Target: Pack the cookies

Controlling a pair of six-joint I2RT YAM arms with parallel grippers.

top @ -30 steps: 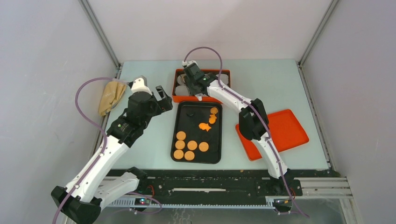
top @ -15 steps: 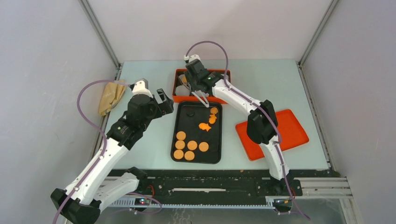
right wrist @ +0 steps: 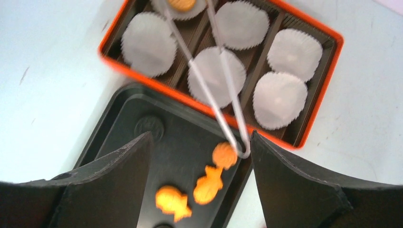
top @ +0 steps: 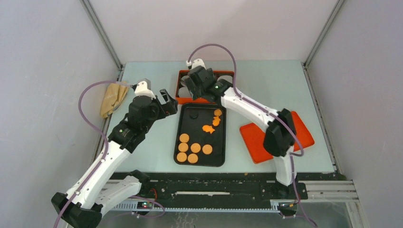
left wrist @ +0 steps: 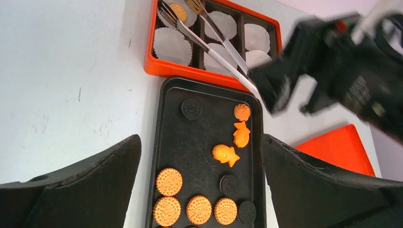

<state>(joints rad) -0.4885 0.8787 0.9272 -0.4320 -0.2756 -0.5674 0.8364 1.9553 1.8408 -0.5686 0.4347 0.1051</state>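
Note:
Several round orange cookies [left wrist: 168, 181] and a few dark ones [left wrist: 230, 184] lie in the black tray [top: 183, 124], with two fish-shaped and one swirl-shaped orange biscuit [left wrist: 225, 155]. One orange cookie [right wrist: 182, 4] sits in a paper cup in the orange box [top: 179, 99]. Metal tongs [right wrist: 209, 90] lie loose across the box, their bend at the tray's far edge. My right gripper [right wrist: 200, 142] hovers open and empty above the tongs, at the box's near edge [top: 196, 88]. My left gripper [left wrist: 200, 142] is open and empty, left of the tray's far end [top: 166, 100].
An orange lid [top: 285, 130] lies on the table right of the tray, under the right arm. A tan cloth [top: 112, 97] lies at the left edge by the wall. White paper cups [right wrist: 279, 99] fill the box's compartments.
My right wrist has stayed over the box, and the tongs it carried now lie loose below it. The left arm has barely shifted.

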